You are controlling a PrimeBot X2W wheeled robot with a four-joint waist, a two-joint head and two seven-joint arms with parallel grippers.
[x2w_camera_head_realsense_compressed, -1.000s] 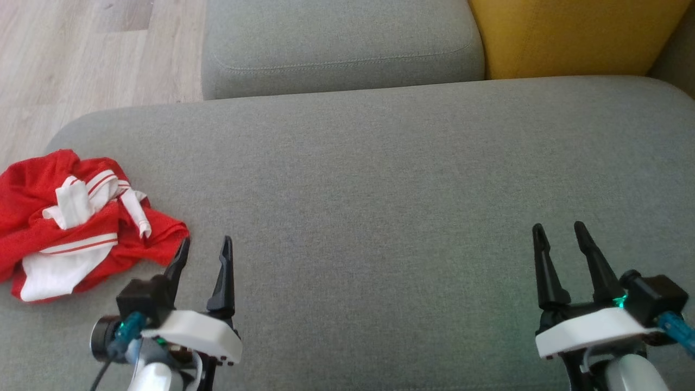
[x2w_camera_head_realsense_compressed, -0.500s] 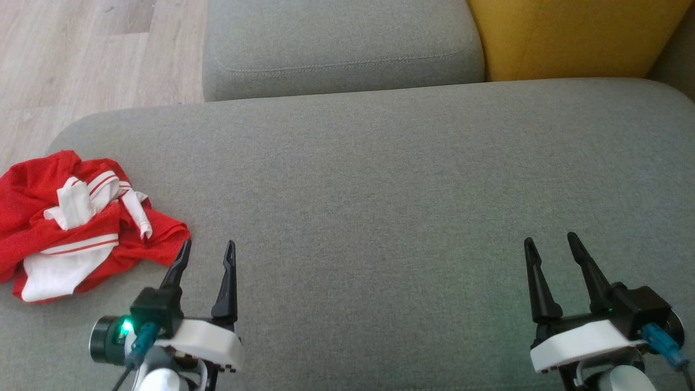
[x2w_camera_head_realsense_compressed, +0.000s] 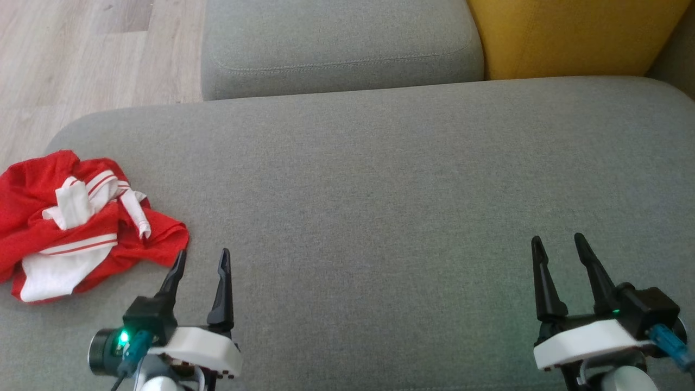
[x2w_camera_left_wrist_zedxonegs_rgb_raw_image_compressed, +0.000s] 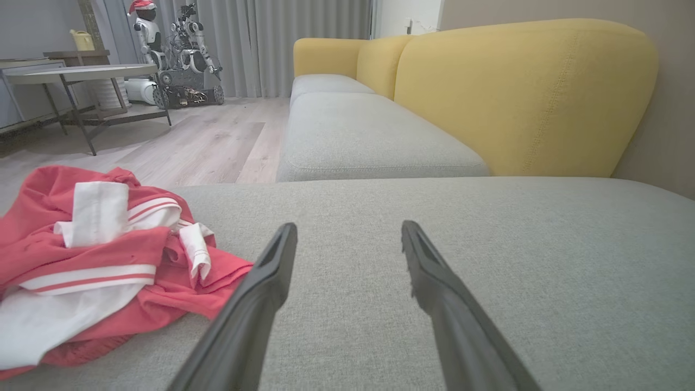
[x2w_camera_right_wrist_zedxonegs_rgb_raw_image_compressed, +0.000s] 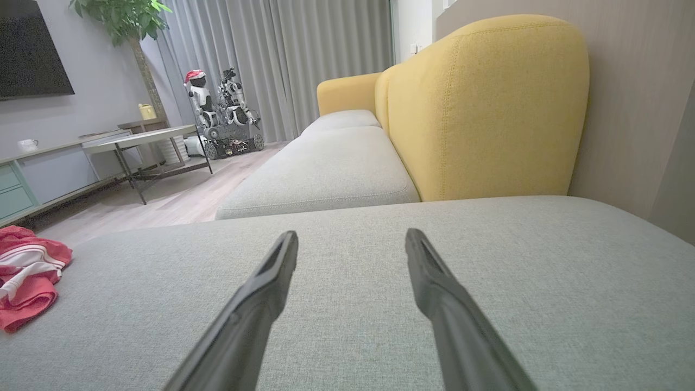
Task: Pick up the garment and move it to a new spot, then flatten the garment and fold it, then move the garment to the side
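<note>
On the broad grey fabric sofa seat [x2w_camera_head_realsense_compressed: 380, 179]: one garment, two grippers.
I list, largest first: yellow upholstered backrest [x2w_camera_head_realsense_compressed: 570, 38], far right; crumpled red-and-white garment [x2w_camera_head_realsense_compressed: 81, 228], lying at the seat's left edge; my left gripper [x2w_camera_head_realsense_compressed: 202, 252], fingers spread wide, holding nothing, just beside the garment's near corner; my right gripper [x2w_camera_head_realsense_compressed: 557, 237], equally wide, empty, well apart from it.

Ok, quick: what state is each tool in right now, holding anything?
Left tool: open, holding nothing, beside the crumpled red-and-white garment.
Right tool: open, holding nothing, over the grey sofa cushion.
</note>
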